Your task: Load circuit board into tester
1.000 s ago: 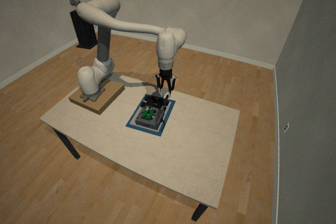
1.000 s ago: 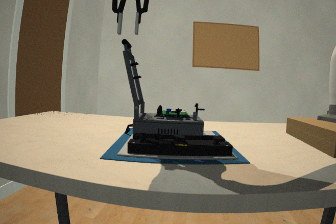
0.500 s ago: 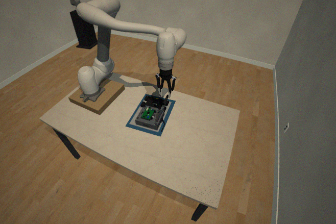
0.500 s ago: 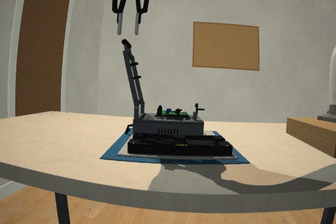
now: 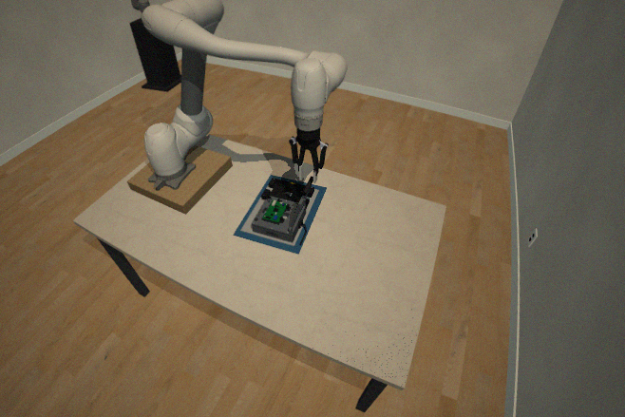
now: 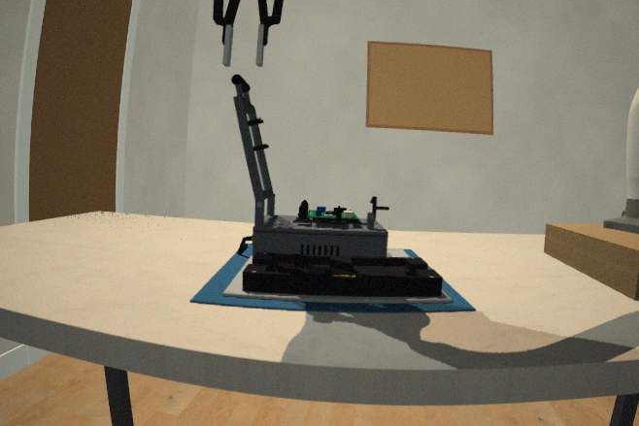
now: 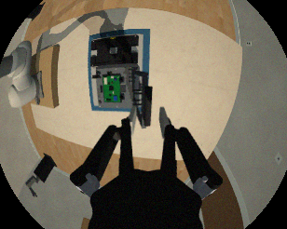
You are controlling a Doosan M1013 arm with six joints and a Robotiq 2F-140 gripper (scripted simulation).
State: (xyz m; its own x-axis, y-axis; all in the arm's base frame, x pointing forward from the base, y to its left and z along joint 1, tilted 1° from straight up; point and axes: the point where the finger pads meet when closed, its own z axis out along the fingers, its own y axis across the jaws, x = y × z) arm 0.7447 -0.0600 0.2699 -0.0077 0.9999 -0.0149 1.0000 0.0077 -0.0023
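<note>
The green circuit board (image 5: 271, 214) (image 6: 333, 215) (image 7: 108, 95) lies face up in the grey tester (image 5: 273, 231) (image 6: 279, 243). Its white connector (image 7: 105, 80) is at the end toward the tray, on the hook's side. It looks level; pins and holes are too small to see. The lid (image 6: 249, 152) (image 7: 148, 104) stands up, leaning slightly outward, its black handle (image 6: 240, 81) at the top. The latch hook (image 6: 373, 206) stands opposite the hinge. My gripper (image 5: 307, 179) (image 6: 243, 65) (image 7: 147, 113) is partly open and empty, fingertips just above the handle in the exterior view.
The black tray (image 5: 282, 190) (image 6: 340, 285) (image 7: 102, 57) lies beside the tester and holds no board. Both are on a blue-edged mat (image 5: 266, 245) (image 6: 211, 293) (image 7: 90, 84). The arm's wooden base block (image 5: 201, 184) (image 6: 588, 256) (image 7: 48, 76) is on the table.
</note>
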